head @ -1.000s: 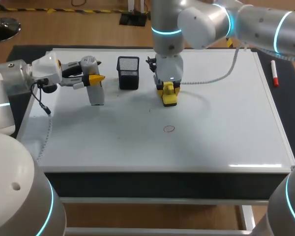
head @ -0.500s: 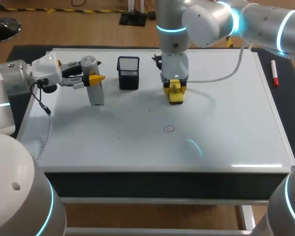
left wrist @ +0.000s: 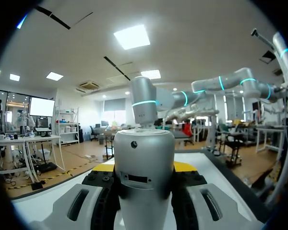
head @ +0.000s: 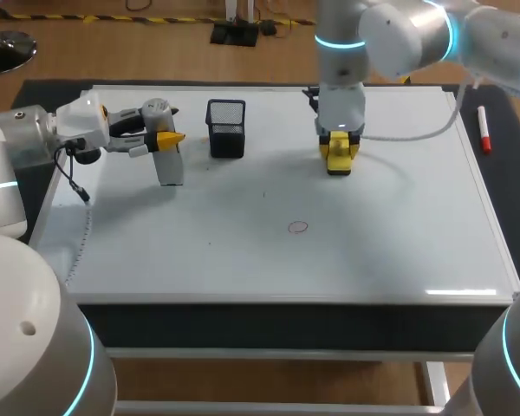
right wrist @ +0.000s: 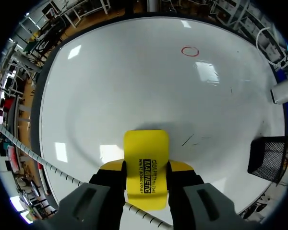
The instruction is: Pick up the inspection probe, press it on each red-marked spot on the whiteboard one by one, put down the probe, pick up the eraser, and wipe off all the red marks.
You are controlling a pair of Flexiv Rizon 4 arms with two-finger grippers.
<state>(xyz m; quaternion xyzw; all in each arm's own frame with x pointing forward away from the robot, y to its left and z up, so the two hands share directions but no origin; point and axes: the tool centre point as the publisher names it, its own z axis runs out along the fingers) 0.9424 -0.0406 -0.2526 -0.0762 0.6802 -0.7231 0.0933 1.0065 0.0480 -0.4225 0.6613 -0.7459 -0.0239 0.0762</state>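
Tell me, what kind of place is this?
Probably a robotics test bench: a whiteboard lies flat as a tabletop, the left gripper holds a probe, and the right gripper holds a yellow eraser.

- Shows silver-grey tubular links on left arm [head: 13, 143] and right arm [head: 403, 35], joints ringed in glowing cyan.
- Bears small dark screw holes along the right shells.
- Trails a white coiled cable [head: 401, 136] and a thin black cable [head: 72, 178].
- Ends in left gripper [head: 166, 139] and right gripper [right wrist: 145, 172], tipped bright yellow.
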